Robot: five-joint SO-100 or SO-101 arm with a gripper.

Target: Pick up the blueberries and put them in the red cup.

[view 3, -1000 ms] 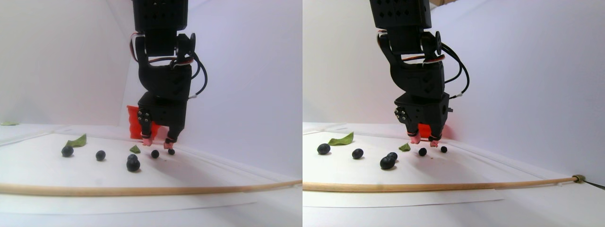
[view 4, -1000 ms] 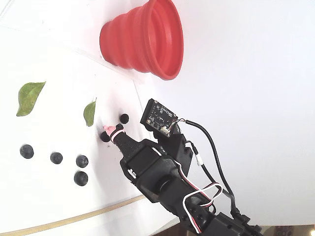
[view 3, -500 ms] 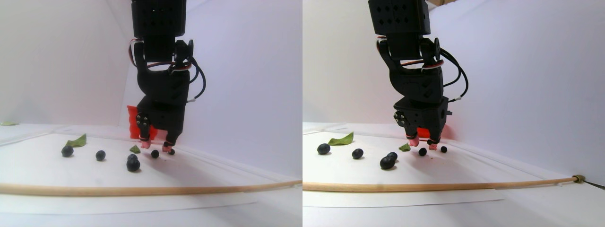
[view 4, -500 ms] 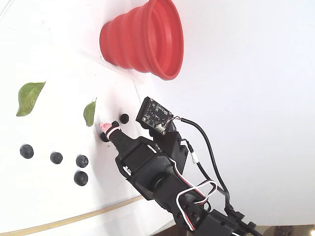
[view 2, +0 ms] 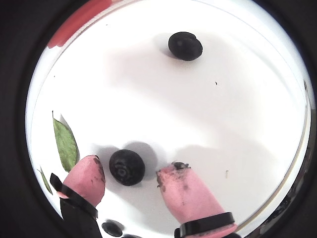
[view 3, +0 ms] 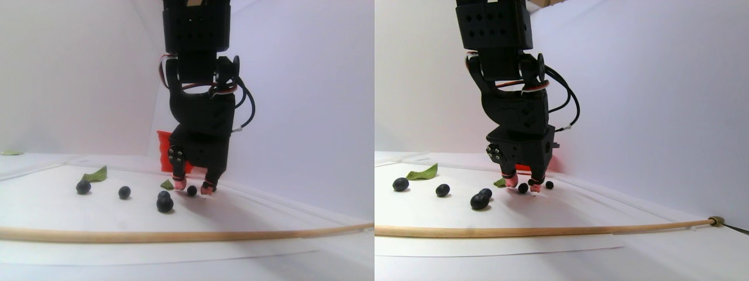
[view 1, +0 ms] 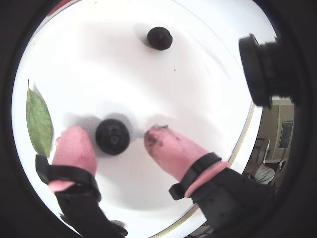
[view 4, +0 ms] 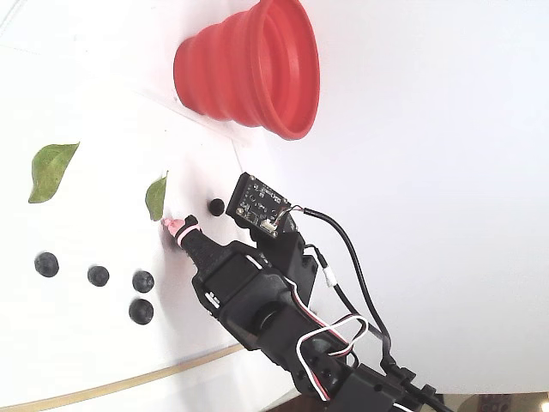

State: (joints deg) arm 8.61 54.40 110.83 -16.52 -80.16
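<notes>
White sheet (view 4: 77, 112), red cup (view 4: 249, 69) at far edge. Gripper (view 1: 120, 141) down, pink fingertips (view 2: 183, 191) parted, straddling one blueberry (view 1: 112, 137) without contact. Nothing gripped; placed for closing.

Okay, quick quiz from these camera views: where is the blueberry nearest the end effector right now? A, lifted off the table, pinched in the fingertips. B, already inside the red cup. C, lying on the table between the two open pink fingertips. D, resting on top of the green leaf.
C: in a wrist view the blueberry lies on the white table between the pink fingertips of the end effector, with gaps visible on both sides.
</notes>
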